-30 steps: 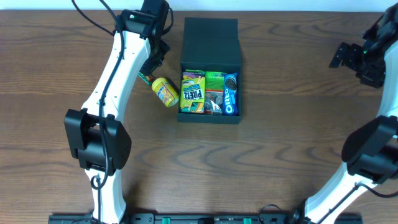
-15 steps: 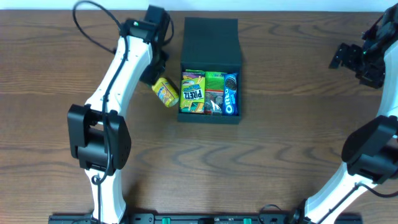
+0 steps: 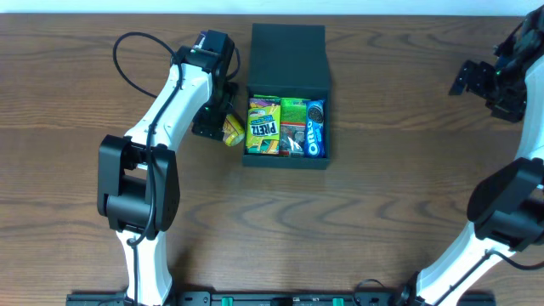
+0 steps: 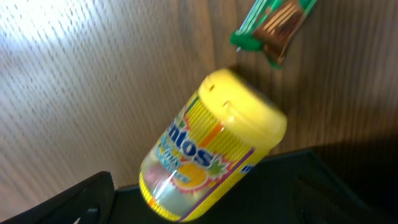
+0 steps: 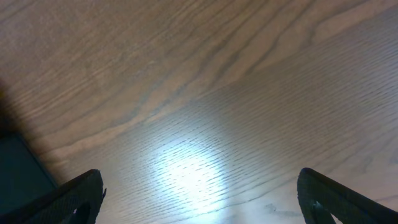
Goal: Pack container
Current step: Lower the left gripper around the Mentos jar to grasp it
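The container (image 3: 286,163), a dark teal box with its flap lid (image 3: 289,55) laid open behind it, stands at the table's upper middle. Inside lie a yellow Pretz packet (image 3: 263,126), a green packet (image 3: 294,115) and a blue Oreo pack (image 3: 315,127). A yellow Mentos bottle (image 3: 232,129) lies on its side against the box's left wall. My left gripper (image 3: 217,123) hangs over it; in the left wrist view the bottle (image 4: 211,143) lies between the gripper's (image 4: 199,199) wide-spread fingers. My right gripper (image 3: 476,76) is open at the far right, over bare wood (image 5: 202,199).
A snack bar in a green wrapper (image 4: 273,25) lies on the wood just beyond the bottle's cap; the left arm hides it from overhead. The left arm's black cable (image 3: 127,51) loops over the table's upper left.
My left gripper swung from beside the lid down and right, over the Mentos bottle, and its jaws spread apart. The right arm has not moved.
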Controlling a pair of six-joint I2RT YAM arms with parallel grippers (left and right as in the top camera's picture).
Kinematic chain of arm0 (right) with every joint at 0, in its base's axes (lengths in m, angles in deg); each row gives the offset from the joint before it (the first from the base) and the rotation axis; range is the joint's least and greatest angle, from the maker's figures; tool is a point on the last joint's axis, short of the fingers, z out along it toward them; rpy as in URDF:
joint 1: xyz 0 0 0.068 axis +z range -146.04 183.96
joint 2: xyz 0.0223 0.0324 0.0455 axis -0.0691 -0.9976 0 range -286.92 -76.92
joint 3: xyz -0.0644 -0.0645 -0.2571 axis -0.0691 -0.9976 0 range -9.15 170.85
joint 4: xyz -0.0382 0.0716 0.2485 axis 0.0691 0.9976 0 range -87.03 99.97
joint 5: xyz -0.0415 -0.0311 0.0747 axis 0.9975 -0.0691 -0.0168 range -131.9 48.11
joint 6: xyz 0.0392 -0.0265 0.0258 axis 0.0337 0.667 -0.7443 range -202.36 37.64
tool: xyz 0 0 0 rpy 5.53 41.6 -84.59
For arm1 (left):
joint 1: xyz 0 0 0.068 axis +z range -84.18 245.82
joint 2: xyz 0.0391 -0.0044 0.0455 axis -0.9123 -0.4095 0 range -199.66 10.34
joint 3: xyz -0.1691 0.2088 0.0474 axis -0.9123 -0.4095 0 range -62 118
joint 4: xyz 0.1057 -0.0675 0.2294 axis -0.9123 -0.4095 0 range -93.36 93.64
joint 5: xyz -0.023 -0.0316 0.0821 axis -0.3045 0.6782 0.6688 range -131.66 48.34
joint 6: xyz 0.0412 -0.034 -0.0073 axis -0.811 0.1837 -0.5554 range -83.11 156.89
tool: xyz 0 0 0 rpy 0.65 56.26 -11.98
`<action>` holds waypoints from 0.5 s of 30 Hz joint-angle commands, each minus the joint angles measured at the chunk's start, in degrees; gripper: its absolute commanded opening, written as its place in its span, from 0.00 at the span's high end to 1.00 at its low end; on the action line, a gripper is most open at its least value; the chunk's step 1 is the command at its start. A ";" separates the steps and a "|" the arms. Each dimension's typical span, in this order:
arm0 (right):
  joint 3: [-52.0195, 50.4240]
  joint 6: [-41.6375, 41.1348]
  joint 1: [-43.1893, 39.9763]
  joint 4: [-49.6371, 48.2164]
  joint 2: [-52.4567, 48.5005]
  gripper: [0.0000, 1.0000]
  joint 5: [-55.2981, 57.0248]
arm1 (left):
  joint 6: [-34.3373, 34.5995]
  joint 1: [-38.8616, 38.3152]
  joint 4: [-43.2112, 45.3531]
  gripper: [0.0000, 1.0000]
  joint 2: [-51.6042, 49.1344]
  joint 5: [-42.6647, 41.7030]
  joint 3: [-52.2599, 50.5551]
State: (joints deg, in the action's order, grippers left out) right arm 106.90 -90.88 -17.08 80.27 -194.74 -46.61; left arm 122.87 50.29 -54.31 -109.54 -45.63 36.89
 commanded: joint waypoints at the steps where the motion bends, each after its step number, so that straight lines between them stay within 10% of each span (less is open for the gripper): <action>1: -0.31 0.85 -0.31 0.07 -0.26 0.01 -0.24 | -0.39 -0.39 0.90 0.07 -0.79 4.68 -0.39; 7: -0.31 0.85 -0.31 0.09 -0.26 0.01 -0.24 | -17.35 -1.38 8.96 0.07 -0.79 4.83 -2.10; 15: -0.31 0.83 -0.31 0.09 -0.26 0.01 -0.24 | -19.41 -1.42 7.69 0.07 -0.79 4.68 -4.02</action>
State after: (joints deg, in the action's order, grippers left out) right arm 106.90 -90.88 -17.08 80.25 -194.74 -46.61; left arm 105.64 48.79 -45.97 -109.54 -42.28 33.24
